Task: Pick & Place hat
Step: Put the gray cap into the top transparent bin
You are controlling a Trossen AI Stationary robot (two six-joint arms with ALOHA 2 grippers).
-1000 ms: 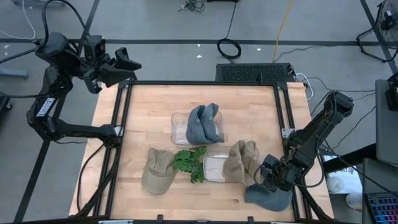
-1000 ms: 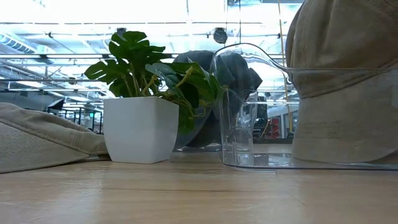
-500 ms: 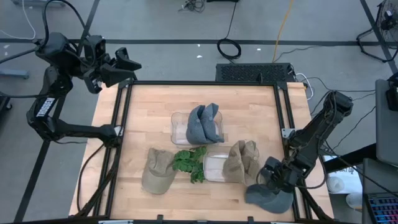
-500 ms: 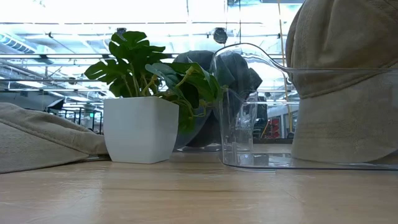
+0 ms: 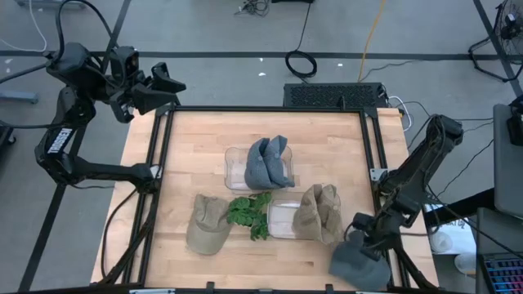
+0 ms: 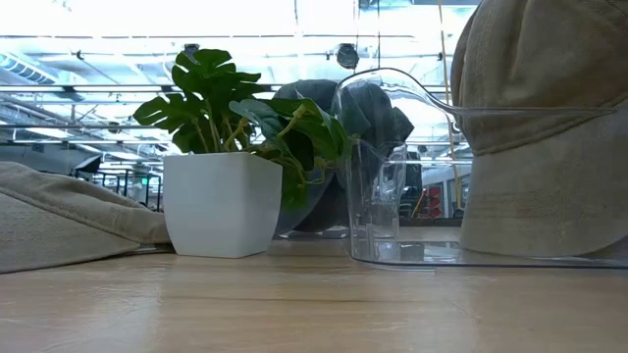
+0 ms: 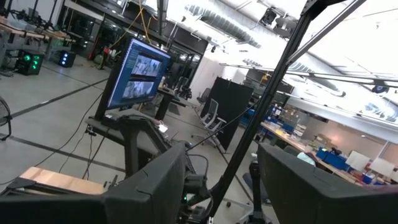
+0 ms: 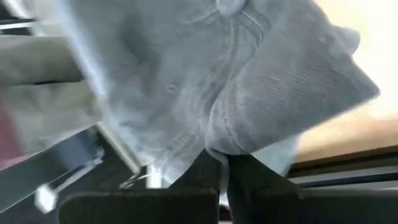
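Note:
A grey-blue hat (image 5: pixel 359 263) sits bunched at the table's near right corner, over the black frame rail, with my right gripper (image 5: pixel 365 238) shut on it. A second grey-blue hat (image 5: pixel 268 161) rests in a clear bin at mid-table. A tan hat (image 5: pixel 318 212) stands in another clear bin (image 5: pixel 282 219). Another tan hat (image 5: pixel 208 224) lies flat on the wood, left of the plant. My left gripper (image 5: pixel 167 82) waits open, raised beyond the table's far left corner. My right gripper pinches a raised fold of the grey-blue hat's cloth (image 8: pixel 219 144) between its two shut fingers (image 8: pixel 205 169). The fingers slant down at it from the table's right side. The hat spreads out below them. Whether it hangs clear of the table, I cannot tell.
A small plant in a white pot (image 5: pixel 249 215) stands between the flat tan hat and the near bin. A black frame (image 5: pixel 372 155) rims the wooden table. In the low view the pot (image 6: pixel 221 201) and bin wall (image 6: pixel 378 167) fill the foreground.
My right gripper has risen a little, tipped, and shifted slightly toward the table's right edge. The grey-blue hat beneath it has bunched up and moved with it toward the near right corner.

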